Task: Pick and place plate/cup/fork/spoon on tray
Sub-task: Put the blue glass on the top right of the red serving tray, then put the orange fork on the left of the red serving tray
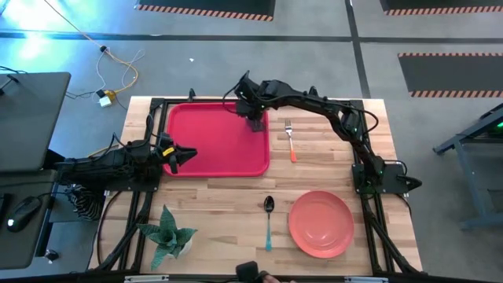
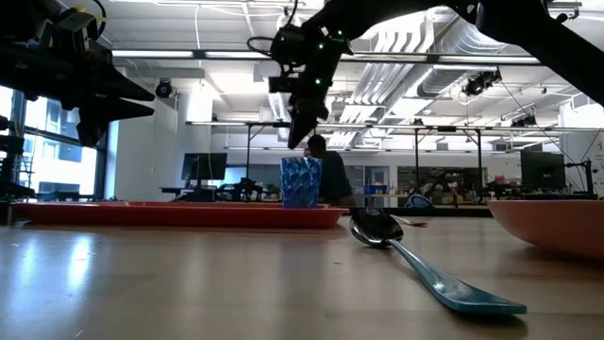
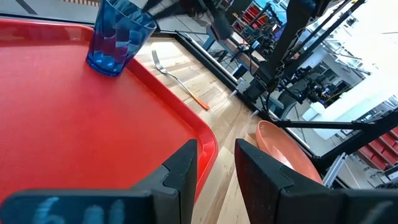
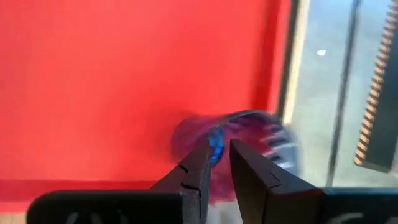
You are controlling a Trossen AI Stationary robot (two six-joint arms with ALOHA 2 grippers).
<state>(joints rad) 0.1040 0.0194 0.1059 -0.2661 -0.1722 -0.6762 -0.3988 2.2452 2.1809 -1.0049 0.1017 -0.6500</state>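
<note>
The blue cup (image 2: 302,182) stands upright on its base in the far right corner of the red tray (image 1: 212,149); it also shows in the left wrist view (image 3: 118,34). My right gripper (image 2: 299,140) hangs just above the cup's rim, pointing down, fingers a little apart and empty; its wrist view shows the cup (image 4: 242,130) below it. My left gripper (image 1: 187,156) hovers open and empty over the tray's left part. The orange-handled fork (image 1: 290,137) lies on the table right of the tray. The blue-handled spoon (image 1: 268,220) and the pink plate (image 1: 320,224) lie near the front edge.
A small potted plant (image 1: 167,236) stands at the table's front left. Bare wood lies between the tray and the spoon. The right arm reaches across the far edge above the fork.
</note>
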